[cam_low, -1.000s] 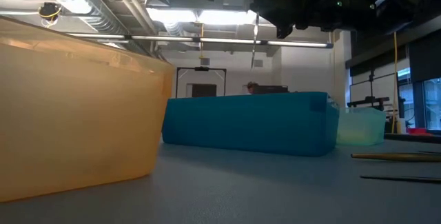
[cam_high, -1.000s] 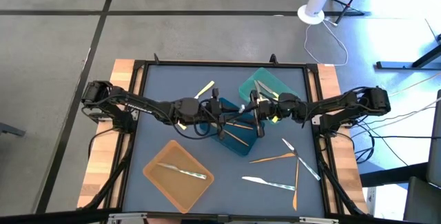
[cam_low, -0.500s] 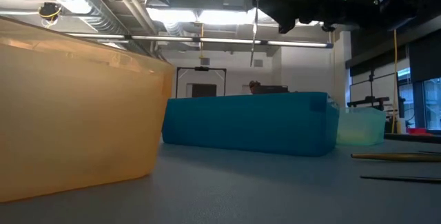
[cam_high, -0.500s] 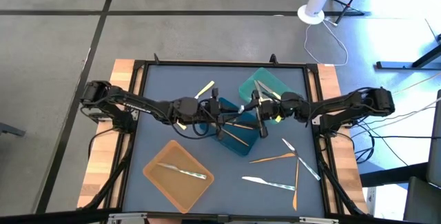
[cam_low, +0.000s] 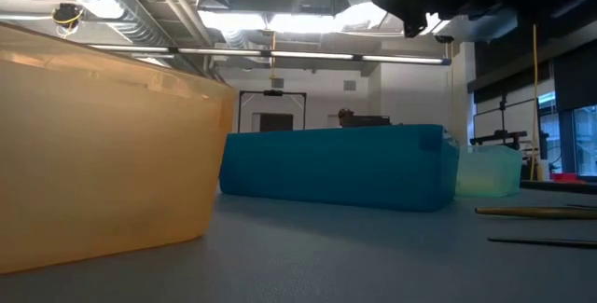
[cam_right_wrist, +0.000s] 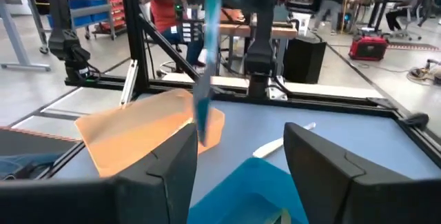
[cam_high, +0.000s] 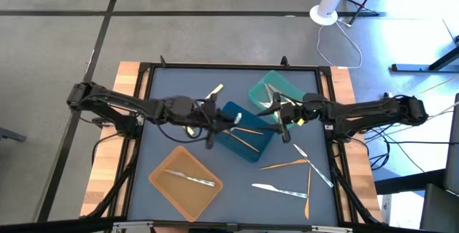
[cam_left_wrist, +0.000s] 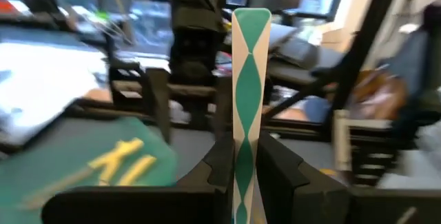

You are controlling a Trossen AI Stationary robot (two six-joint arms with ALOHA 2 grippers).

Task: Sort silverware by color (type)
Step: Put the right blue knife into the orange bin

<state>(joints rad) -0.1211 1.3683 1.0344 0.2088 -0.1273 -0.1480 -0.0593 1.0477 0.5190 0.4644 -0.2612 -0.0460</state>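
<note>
1. left gripper fingers pinch a clear utensil, its long axis running out past their tips, over the blue tray.
2. right gripper fingers spread, holding nothing, nearer the teal tray.

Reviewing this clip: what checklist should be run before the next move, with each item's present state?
1. Grip: the left end effector is clamped on a pale utensil, which stands upright: ok.
2. The right end effector is free, fingers wide apart and nothing between them: ok.
3. The orange tray already holds one pale piece and has room: ok.
4. Table sorted: an orange utensil and other pieces lie loose beside the blue tray: not ok.
5. Whether the held piece is a fork, knife or spoon: cannot tell.
</note>
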